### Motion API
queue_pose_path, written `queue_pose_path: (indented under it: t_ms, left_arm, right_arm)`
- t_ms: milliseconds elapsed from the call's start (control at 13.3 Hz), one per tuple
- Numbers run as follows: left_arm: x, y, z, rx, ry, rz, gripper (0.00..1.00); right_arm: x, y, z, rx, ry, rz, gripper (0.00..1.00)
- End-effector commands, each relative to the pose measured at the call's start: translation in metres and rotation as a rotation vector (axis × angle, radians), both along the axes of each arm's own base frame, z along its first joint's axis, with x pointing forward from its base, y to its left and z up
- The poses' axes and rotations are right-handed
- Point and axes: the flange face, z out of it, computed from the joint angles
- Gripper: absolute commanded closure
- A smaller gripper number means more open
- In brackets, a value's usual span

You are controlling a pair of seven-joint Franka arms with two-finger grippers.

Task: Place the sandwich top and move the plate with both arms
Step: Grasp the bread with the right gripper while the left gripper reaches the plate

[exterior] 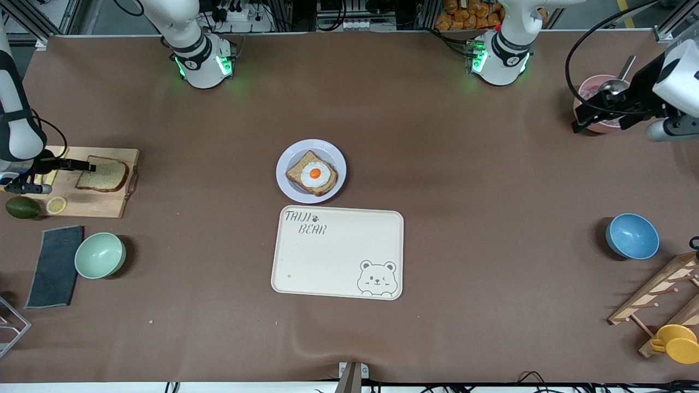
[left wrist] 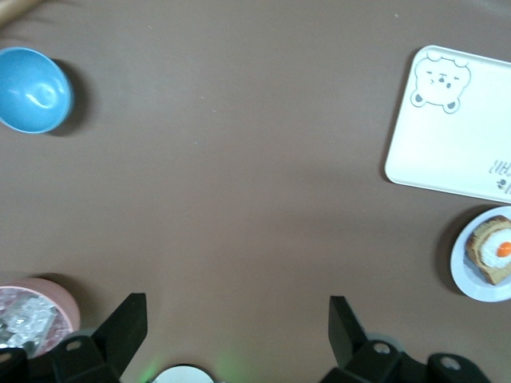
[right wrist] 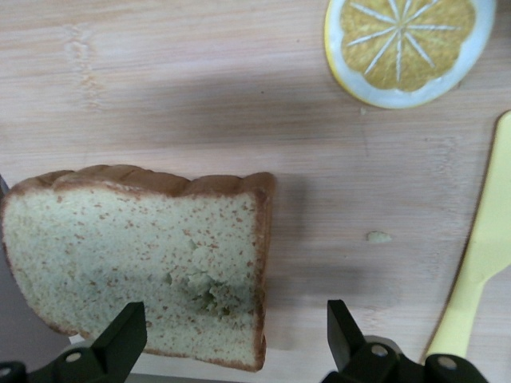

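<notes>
While the right hand (right wrist: 231, 343) hovers wide open just over the sandwich top (right wrist: 144, 255) on the cutting board (exterior: 104, 204), that slice looks light, soft and crumbly, so a gentle pinch across its crusted edges seems wisest. The left hand (left wrist: 238, 331), also wide open, moves high above the table near the pink bowl (left wrist: 36, 315), well apart from the plate (exterior: 288, 185).

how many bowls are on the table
3: a mint bowl beside the grey cloth at the right arm's end, a blue bowl and a pink bowl holding a spoon at the left arm's end. None looks hidden.
</notes>
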Motion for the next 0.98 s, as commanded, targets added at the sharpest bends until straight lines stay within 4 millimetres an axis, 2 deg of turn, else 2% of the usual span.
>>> queue_pose_path:
  t_ms: [0, 226, 452, 678, 753, 904]
  left_arm:
    - [0.01, -0.012, -0.023, -0.056, 0.005, -0.007, 0.0]
    - [0.017, -0.033, -0.048, -0.132, 0.003, -0.02, 0.0]
    - [0.024, -0.068, -0.082, -0.195, 0.029, -0.047, 0.0]
    - [0.016, -0.096, -0.116, -0.216, 0.048, -0.07, 0.0]
    - [0.016, -0.099, -0.127, -0.225, 0.051, -0.064, 0.0]
    - [0.013, -0.114, -0.152, -0.305, 0.057, -0.028, 0.0]
  right_arm:
    - [-0.002, -0.005, -0.005, 0.011, -0.003, 0.015, 0.0]
    - [-0.007, -0.01, -0.011, 0.02, 0.002, 0.009, 0.0]
    - [-0.009, -0.014, -0.009, 0.023, -0.006, 0.023, 0.0]
    - [-0.011, -0.018, -0.009, 0.027, -0.013, 0.04, 0.01]
    - [-0.012, -0.02, -0.009, 0.023, -0.022, 0.05, 0.17]
    - [-0.011, -0.02, -0.009, 0.023, -0.024, 0.053, 0.6]
